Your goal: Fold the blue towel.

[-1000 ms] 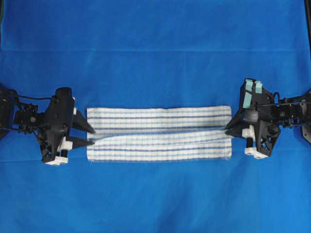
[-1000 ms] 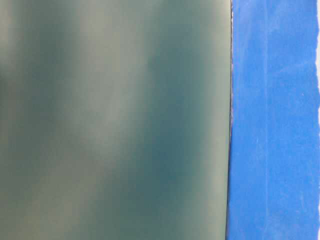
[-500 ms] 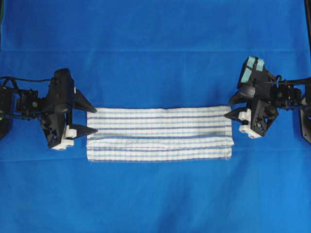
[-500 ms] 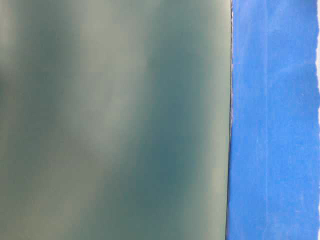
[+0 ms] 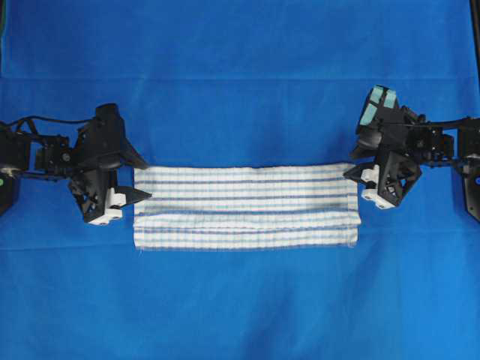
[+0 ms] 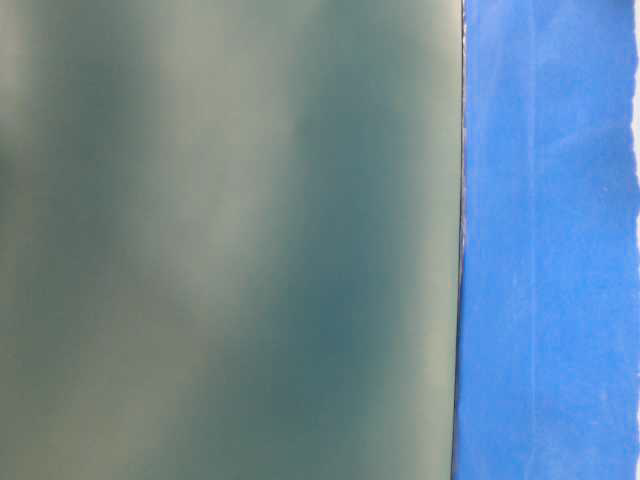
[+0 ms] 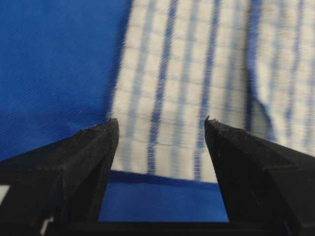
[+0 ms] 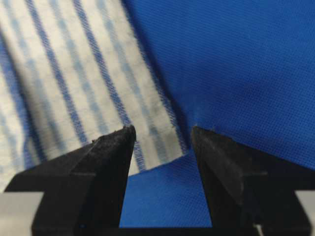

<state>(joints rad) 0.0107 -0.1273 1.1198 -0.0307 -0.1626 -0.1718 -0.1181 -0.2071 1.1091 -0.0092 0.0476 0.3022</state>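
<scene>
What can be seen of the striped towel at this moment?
The striped towel is a white woven cloth with thin dark-blue and light-blue stripes in a faint check. It lies flat on the blue table cover as a long band, with one long edge folded over so that a seam runs along its length. Nothing holds it: the left gripper and right gripper stand open at its short ends. The table-level view shows none of it.

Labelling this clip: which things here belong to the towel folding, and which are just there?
Job: striped towel; left gripper, open; right gripper, open.
Just there: plain blue cloth under everything.
</scene>
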